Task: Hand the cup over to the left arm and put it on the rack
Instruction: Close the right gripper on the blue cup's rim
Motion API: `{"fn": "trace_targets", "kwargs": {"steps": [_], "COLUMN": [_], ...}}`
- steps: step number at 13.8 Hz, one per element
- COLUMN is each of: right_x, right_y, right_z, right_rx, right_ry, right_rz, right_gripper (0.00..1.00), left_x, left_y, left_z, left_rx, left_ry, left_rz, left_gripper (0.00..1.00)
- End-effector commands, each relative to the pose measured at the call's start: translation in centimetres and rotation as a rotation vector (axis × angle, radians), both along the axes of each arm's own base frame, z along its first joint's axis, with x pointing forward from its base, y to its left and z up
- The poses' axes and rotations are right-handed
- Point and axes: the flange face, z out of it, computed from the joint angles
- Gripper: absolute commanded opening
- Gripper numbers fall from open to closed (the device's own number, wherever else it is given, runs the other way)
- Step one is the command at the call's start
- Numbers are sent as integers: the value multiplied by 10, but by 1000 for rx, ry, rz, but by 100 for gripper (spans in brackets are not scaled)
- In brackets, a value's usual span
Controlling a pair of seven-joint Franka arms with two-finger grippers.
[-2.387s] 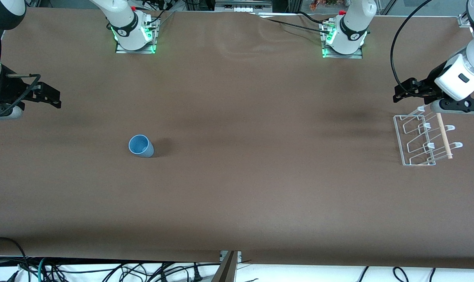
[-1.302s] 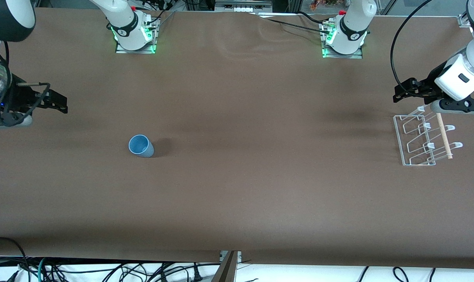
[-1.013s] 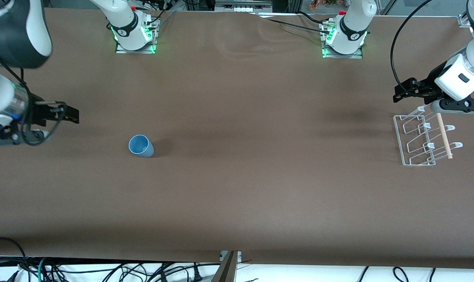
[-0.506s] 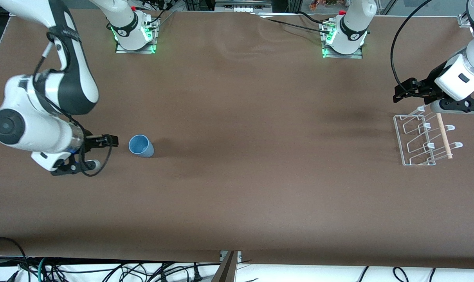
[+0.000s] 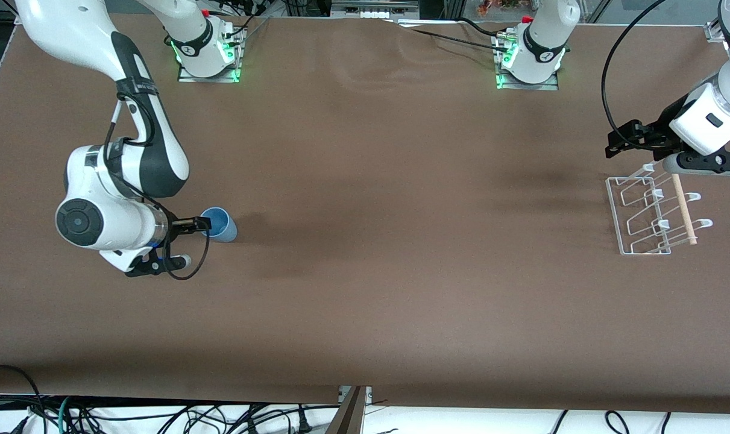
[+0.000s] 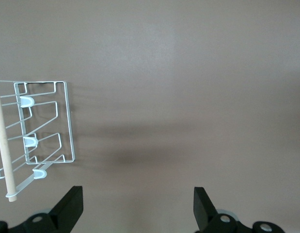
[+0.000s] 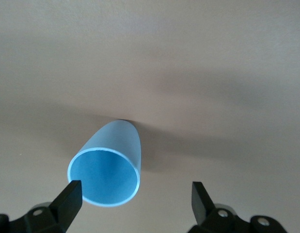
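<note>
The cup (image 5: 219, 224) stands upright on the table (image 5: 365, 289) toward the right arm's end, and the right gripper (image 5: 203, 225) hangs low just beside its rim with fingers spread wide and nothing between them; in the right wrist view the cup (image 7: 106, 167) sits off-centre, close to one finger (image 7: 67, 196). If the gripper advances like this, that finger could clip the rim and tip or shove the light cup instead of straddling it. The left gripper (image 6: 137, 206) waits, fingers released, over the table beside the rack (image 5: 651, 214), well apart from the cup.
</note>
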Motion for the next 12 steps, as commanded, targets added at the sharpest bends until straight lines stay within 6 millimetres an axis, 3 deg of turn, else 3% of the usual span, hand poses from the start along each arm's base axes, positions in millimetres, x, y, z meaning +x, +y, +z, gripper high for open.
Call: {"fn": "trace_targets", "kwargs": {"steps": [1,10,11,12], "right_x": [-12,-29,-29,-29], "right_y": [-3,-8,-8,-8], "right_z": [-15,-44,-45,-44], "right_rx": [5,4,4,4], "right_ry": [-8,8,9,8], "right_rz": [-20,-28,-28,-28], "right_gripper": [100,99,93,77], "left_x": [3,3,3,3], "left_y": [0,0,0,0], "left_z": [5,5,5,5], "left_rx": [9,9,9,9], "left_ry": [5,3,5,3], "left_rz": [-4,-4,-4,-4], "left_gripper": [100,100,100,100]}}
